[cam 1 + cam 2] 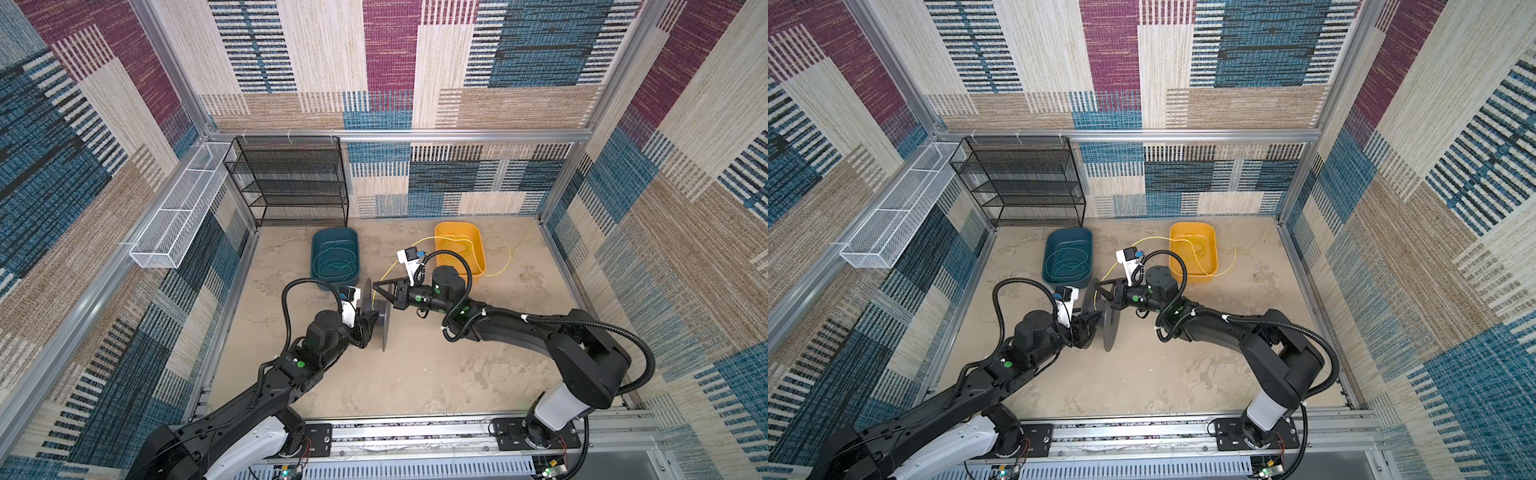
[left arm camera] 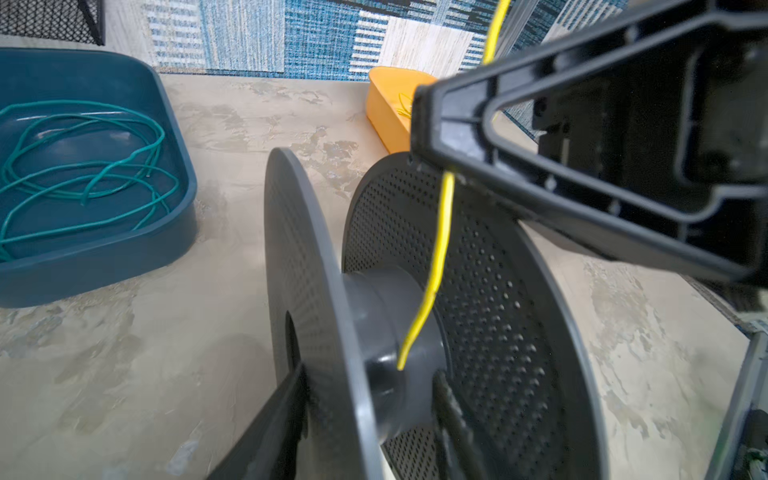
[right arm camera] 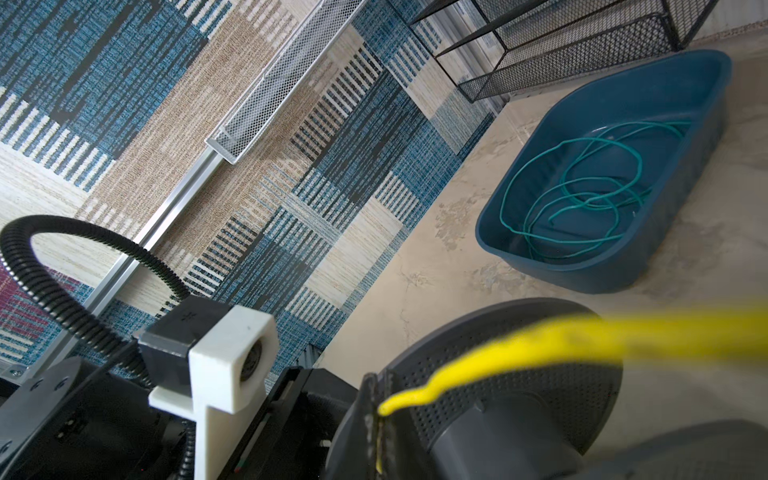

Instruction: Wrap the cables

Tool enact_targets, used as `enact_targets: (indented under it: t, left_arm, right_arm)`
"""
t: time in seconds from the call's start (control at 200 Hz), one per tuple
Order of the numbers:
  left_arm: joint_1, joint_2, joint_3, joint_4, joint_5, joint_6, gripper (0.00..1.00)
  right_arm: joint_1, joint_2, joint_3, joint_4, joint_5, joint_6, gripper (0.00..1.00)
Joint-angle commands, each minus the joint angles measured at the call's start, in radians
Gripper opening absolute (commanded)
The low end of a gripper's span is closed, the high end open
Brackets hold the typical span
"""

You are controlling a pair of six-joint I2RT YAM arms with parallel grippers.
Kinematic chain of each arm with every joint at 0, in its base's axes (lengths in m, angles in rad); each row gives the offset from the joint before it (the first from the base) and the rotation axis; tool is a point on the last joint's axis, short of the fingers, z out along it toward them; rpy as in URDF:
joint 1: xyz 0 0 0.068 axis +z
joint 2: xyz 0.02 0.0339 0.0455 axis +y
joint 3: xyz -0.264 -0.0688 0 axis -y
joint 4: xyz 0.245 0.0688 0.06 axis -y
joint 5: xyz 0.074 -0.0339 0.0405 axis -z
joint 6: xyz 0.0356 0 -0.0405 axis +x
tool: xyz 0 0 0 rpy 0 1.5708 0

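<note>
Yellow cable [image 2: 440, 245] looking light, thin, floppy; right gripper [image 1: 377, 286] pinching it shut near free end; left gripper [image 1: 368, 322] part open around spool [image 2: 498, 291] flange.

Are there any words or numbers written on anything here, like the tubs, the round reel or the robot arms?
None: no word, number or brand can be read anywhere.
Blue tub, orange tub, grey spool, yellow cable: plain, no writing.
Robot arms: only green dot stickers, no letters.
Circuit boards at the front rail: too small to read.
</note>
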Motion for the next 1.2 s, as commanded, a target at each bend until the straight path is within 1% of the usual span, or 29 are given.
enact_targets:
  t: [0.0, 0.085, 0.185, 0.27, 0.411, 0.586, 0.736, 0.897, 1.197]
  left_arm:
    - [0.004, -0.009, 0.010, 0.047, 0.030, 0.060, 0.46]
    - [0.004, -0.004, 0.015, 0.046, 0.036, 0.070, 0.43]
    - [0.004, 0.014, 0.018, 0.049, 0.044, 0.070, 0.38]
    - [0.004, 0.030, 0.022, 0.052, 0.050, 0.070, 0.37]
    - [0.004, 0.040, 0.030, 0.060, 0.053, 0.075, 0.37]
    - [0.004, 0.039, 0.035, 0.067, 0.048, 0.090, 0.45]
    - [0.004, 0.036, 0.034, 0.084, 0.046, 0.083, 0.47]
    - [0.006, 0.037, 0.039, 0.099, 0.037, 0.083, 0.47]
    - [0.006, 0.054, 0.042, 0.127, 0.028, 0.071, 0.39]
  right_arm:
    - [0.001, -0.035, 0.041, -0.101, 0.034, -0.078, 0.00]
    - [-0.002, -0.044, 0.077, -0.173, 0.049, -0.113, 0.00]
    - [0.000, -0.043, 0.094, -0.194, 0.048, -0.111, 0.00]
    - [-0.001, -0.025, 0.120, -0.209, 0.031, -0.112, 0.00]
    - [0.000, -0.009, 0.159, -0.240, 0.030, -0.110, 0.00]
    - [0.002, 0.000, 0.153, -0.252, 0.022, -0.104, 0.00]
    - [0.002, -0.002, 0.144, -0.250, 0.002, -0.098, 0.00]
    - [0.004, -0.007, 0.135, -0.247, -0.025, -0.100, 0.00]
    - [0.007, -0.010, 0.103, -0.226, -0.061, -0.092, 0.00]
